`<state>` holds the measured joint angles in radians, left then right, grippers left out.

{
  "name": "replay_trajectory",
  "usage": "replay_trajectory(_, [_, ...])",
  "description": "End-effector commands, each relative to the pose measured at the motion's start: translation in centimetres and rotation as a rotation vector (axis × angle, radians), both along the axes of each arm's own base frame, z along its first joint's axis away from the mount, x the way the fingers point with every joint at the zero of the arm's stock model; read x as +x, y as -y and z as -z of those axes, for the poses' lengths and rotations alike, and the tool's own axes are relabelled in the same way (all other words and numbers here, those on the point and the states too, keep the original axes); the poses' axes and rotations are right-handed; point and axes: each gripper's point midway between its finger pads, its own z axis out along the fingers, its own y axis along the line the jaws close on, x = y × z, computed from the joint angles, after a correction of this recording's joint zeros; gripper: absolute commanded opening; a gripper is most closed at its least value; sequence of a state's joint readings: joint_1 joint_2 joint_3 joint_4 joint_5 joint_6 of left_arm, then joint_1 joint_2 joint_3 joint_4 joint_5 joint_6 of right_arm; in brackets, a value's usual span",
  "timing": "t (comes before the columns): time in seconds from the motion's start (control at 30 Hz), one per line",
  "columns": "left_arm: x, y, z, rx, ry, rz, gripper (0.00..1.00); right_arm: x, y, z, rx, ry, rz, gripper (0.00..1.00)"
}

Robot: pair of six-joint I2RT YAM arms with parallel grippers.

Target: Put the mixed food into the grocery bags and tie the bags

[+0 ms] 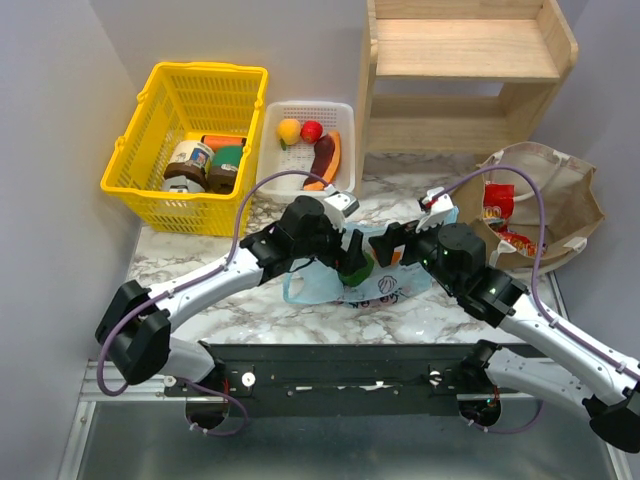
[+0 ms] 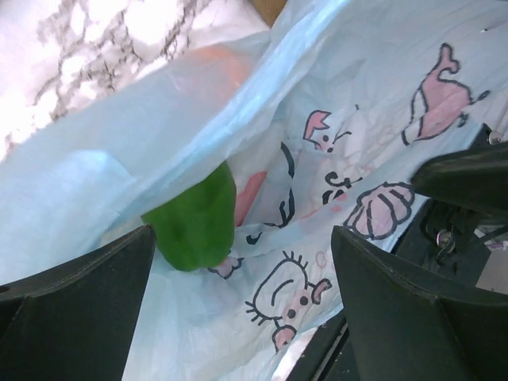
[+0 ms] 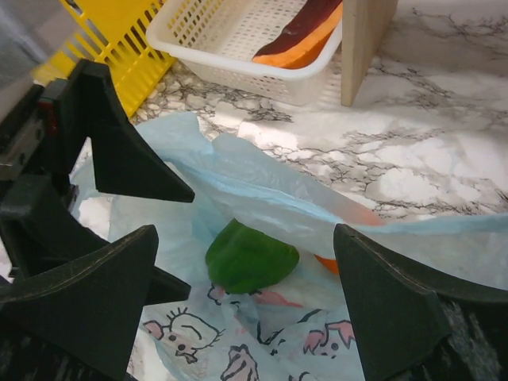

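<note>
At the mouth of the blue bag (image 1: 400,285): green pepper (image 2: 194,222), between spread, empty left fingers (image 2: 71,309), long axis pointing away from them. Across the bag: right fingers (image 3: 413,309), likewise spread, empty, about as near.

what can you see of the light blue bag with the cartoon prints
The light-blue bag is thin translucent plastic printed with pink and dark cartoon figures. It lies crumpled and slack on the marble table between the two arms, its mouth open. A green vegetable sits inside, with something orange beside it under the film. The left gripper and right gripper hang open over it.
</note>
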<state>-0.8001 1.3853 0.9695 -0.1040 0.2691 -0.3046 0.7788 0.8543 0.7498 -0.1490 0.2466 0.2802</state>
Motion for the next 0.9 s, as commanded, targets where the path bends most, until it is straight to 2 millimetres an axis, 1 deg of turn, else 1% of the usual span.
replay_trajectory(0.0, [1.8, -0.9, -5.7, -0.042, 0.206, -0.038, 0.99, 0.1, -0.2, -0.4, 0.029, 0.014, 0.001, 1.0])
replay_trajectory(0.03, [2.2, -1.6, -6.8, -0.037, 0.236, -0.068, 0.99, 0.1, -0.1, -0.3, 0.027, 0.012, 0.001, 1.0])
replay_trajectory(0.07, [3.6, -2.8, -7.5, -0.022, 0.259, -0.151, 0.99, 0.0, -0.1, -0.3, 0.028, 0.012, -0.002, 1.0])
replay_trajectory(0.1, [5.2, -4.0, -9.2, -0.034, 0.276, -0.223, 0.99, 0.0, -0.1, -0.3, 0.027, 0.012, -0.001, 1.0])
replay_trajectory(0.17, [7.7, -6.3, -9.6, -0.01, 0.251, -0.33, 0.99, -0.1, 0.0, 0.1, 0.023, 0.007, 0.0, 1.0])
replay_trajectory(0.2, [9.4, -7.3, -11.5, -0.055, 0.233, -0.426, 0.99, -0.1, 0.0, 0.2, 0.022, 0.007, 0.001, 1.0])
replay_trajectory(0.23, [11.7, -9.2, -10.6, -0.035, 0.19, -0.505, 0.99, -0.1, 0.1, 0.3, 0.021, 0.007, 0.005, 1.0])
replay_trajectory(0.27, [12.8, -9.6, -11.1, -0.053, 0.174, -0.534, 0.99, -0.1, 0.2, 0.4, 0.02, 0.005, 0.009, 1.0])
replay_trajectory(0.3, [14.0, -9.7, -13.2, -0.1, 0.179, -0.568, 0.99, -0.1, 0.2, 0.4, 0.021, 0.004, 0.009, 1.0])
replay_trajectory(0.33, [15.6, -10.0, -12.2, -0.077, 0.154, -0.61, 0.99, -0.1, 0.2, 0.4, 0.021, 0.002, 0.008, 1.0])
replay_trajectory(0.37, [16.8, -10.5, -12.5, -0.074, 0.154, -0.635, 0.99, -0.2, 0.1, 0.4, 0.024, 0.001, 0.009, 1.0])
replay_trajectory(0.4, [18.1, -10.3, -14.5, -0.094, 0.186, -0.648, 0.99, -0.2, 0.1, 0.3, 0.028, 0.0, 0.008, 1.0])
replay_trajectory(0.43, [20.0, -10.8, -12.3, -0.015, 0.172, -0.698, 0.99, -0.3, 0.0, 0.3, 0.028, -0.002, 0.001, 1.0])
replay_trajectory(0.47, [21.0, -10.6, -12.0, 0.015, 0.176, -0.7, 0.99, -0.3, 0.1, 0.3, 0.031, -0.004, 0.003, 1.0])
replay_trajectory(0.5, [22.4, -10.4, -14.3, 0.007, 0.223, -0.702, 0.99, -0.3, 0.0, 0.2, 0.034, -0.006, -0.001, 1.0])
replay_trajectory(0.53, [24.0, -10.0, -10.5, 0.107, 0.18, -0.694, 0.99, -0.4, -0.1, 0.0, 0.035, -0.007, -0.005, 1.0])
replay_trajectory(0.57, [25.0, -9.9, -9.8, 0.14, 0.175, -0.693, 0.99, -0.3, 0.0, 0.0, 0.034, -0.009, 0.001, 1.0])
replay_trajectory(0.6, [26.4, -9.5, -11.6, 0.111, 0.196, -0.69, 0.99, -0.3, 0.0, 0.0, 0.033, -0.011, 0.001, 1.0])
replay_trajectory(0.63, [27.8, -9.0, -8.1, 0.161, 0.142, -0.678, 0.99, -0.3, -0.1, -0.1, 0.031, -0.013, -0.002, 1.0])
replay_trajectory(0.67, [28.5, -8.5, -7.2, 0.151, 0.117, -0.668, 0.99, -0.2, 0.0, 0.0, 0.027, -0.015, 0.006, 1.0])
replay_trajectory(0.7, [30.1, -8.8, -8.2, 0.121, 0.134, -0.691, 0.99, -0.2, -0.1, 0.1, 0.025, -0.021, 0.005, 1.0])
replay_trajectory(0.73, [31.4, -8.8, -5.1, 0.152, 0.092, -0.701, 0.99, -0.1, 0.0, 0.2, 0.021, -0.025, 0.012, 1.0])
replay_trajectory(0.77, [32.4, -9.1, -4.6, 0.147, 0.086, -0.718, 0.99, -0.1, 0.0, 0.1, 0.022, -0.023, 0.015, 1.0])
replay_trajectory(0.8, [33.4, -9.2, -4.9, 0.119, 0.088, -0.741, 0.99, 0.0, 0.0, 0.2, 0.016, -0.028, 0.018, 1.0])
replay_trajectory(0.83, [34.8, -9.8, -3.4, 0.114, 0.086, -0.764, 0.98, 0.0, -0.1, 0.3, 0.013, -0.034, 0.017, 1.0])
replay_trajectory(0.87, [35.5, -9.9, -3.0, 0.104, 0.094, -0.778, 0.97, 0.1, -0.1, 0.2, 0.014, -0.034, 0.02, 1.0])
